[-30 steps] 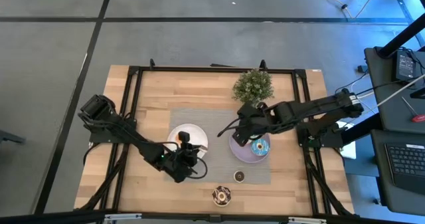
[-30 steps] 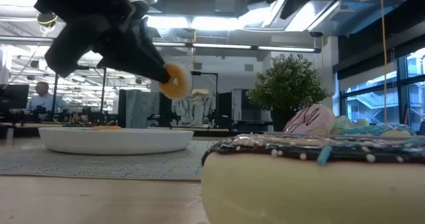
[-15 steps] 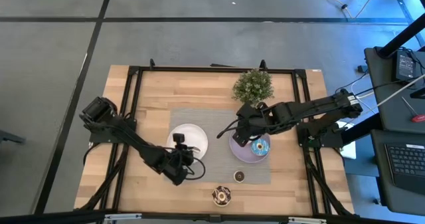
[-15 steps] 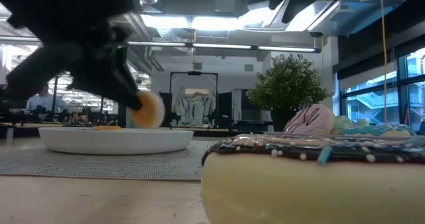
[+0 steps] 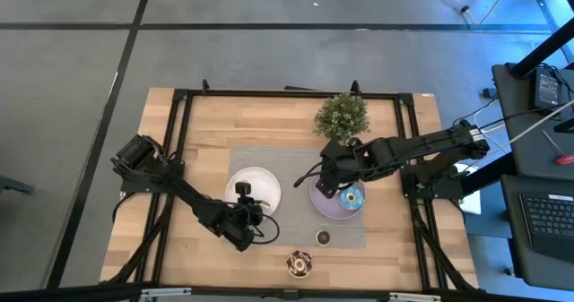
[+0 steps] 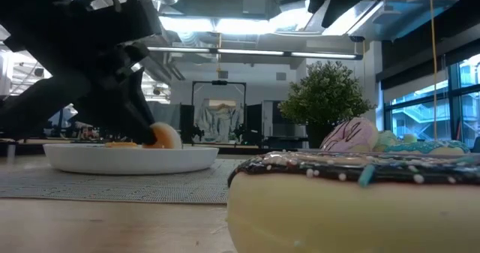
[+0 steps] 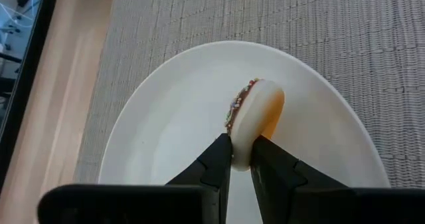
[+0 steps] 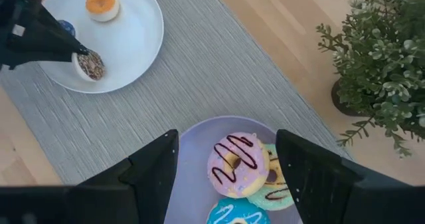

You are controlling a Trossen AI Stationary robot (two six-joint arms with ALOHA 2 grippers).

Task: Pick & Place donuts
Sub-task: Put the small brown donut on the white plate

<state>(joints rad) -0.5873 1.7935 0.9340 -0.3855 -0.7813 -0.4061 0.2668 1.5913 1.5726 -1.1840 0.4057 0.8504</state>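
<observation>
Clamped on the speckled mini donut (image 7: 255,121), your left gripper (image 7: 241,159) has its two fingers pinching the ring on edge, the sprinkled face turned sideways. A second ago that donut hung in the air above the white plate (image 7: 166,124); half a second ago it was lower; now in the low view it sits right down at the plate's rim line (image 6: 127,157), though you cannot tell from any view whether it actually touches the plate surface. In the high view the left gripper (image 5: 242,199) has slid back toward the near edge of the plate (image 5: 260,178) as it dropped.

Your right gripper (image 8: 226,177) has its fingers spread wide apart, holding nothing, and it hovers over the lilac plate (image 8: 189,151) much as it did a second ago. On that lilac plate you have the pink donut (image 8: 238,163) with dark drizzle, the green-white donut (image 8: 271,187) touching it, and the blue donut (image 8: 234,214) just beside both.

The orange mini donut (image 8: 102,4) lies flat on the white plate, apart from the speckled one. A bit of another small dark-bluish donut (image 8: 65,26) shows behind the left arm's finger on the same plate.

The dark brown mini donut (image 5: 323,237) rests on the grey mat (image 5: 291,163) and the chocolate-sprinkled donut (image 5: 299,264) on the bare wood nearer the table edge, both unmoved. The potted plant (image 5: 342,116) stands at the far side.
</observation>
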